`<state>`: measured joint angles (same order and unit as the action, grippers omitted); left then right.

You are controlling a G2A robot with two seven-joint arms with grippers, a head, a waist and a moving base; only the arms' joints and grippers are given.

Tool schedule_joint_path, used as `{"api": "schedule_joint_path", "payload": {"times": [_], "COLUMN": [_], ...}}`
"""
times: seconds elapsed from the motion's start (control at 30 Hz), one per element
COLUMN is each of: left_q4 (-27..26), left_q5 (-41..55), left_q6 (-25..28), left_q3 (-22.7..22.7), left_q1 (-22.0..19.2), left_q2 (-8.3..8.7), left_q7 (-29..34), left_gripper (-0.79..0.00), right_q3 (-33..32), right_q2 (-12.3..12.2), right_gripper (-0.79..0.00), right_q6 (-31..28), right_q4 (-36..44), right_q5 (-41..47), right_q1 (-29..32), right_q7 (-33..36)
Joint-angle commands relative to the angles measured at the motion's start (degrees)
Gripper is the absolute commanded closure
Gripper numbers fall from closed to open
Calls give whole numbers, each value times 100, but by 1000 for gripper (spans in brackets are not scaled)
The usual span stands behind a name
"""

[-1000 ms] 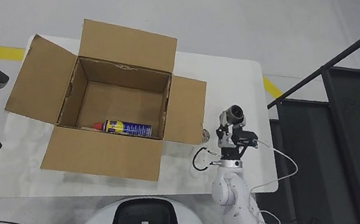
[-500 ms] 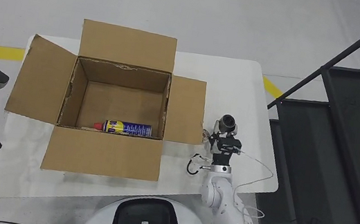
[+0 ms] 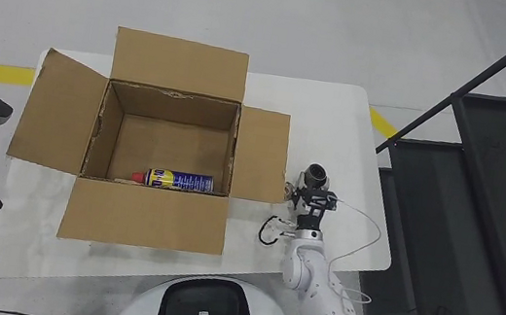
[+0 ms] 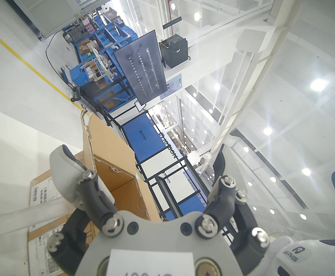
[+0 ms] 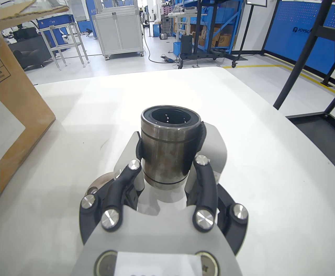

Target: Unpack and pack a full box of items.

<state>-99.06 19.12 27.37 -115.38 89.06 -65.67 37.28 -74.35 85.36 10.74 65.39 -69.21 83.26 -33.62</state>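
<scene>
I judge the cardboard box (image 3: 258,153) was nearly unpacked: only a spray can (image 3: 178,180) lay inside, along its near wall. The right gripper (image 5: 170,141) pinched a steel bushing (image 5: 167,159) between its fingers, just beside the box's right flap. Bare surface (image 3: 337,121) lay beyond, before the edge. The left gripper (image 4: 146,167), fingers spread, held nothing.

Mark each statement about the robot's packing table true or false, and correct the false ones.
1. A spray can lies on its side inside the cardboard box. True.
2. The right claw is empty. False: it is shut on a metal cylinder.
3. The left claw is open, holding nothing. True.
4. The cardboard box is closed. False: it is open at the top, flaps spread outward.
</scene>
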Motion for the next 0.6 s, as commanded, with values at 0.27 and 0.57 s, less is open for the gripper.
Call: {"api": "schedule_joint_path", "payload": {"times": [0.27, 0.57], "left_q4": [0, 0], "left_q5": [0, 0], "left_q6": [0, 0], "left_q3": [0, 0], "left_q1": [0, 0], "left_q2": [0, 0], "left_q7": [0, 0], "left_gripper": [-785, -785], "right_q3": [-163, -120], "right_q2": [-96, -74], "right_gripper": [0, 0], "right_q6": [-182, -189], "right_q4": [406, -78], "right_q5": [-355, -342], "right_q1": [163, -71], "right_q7": [735, 470]}}
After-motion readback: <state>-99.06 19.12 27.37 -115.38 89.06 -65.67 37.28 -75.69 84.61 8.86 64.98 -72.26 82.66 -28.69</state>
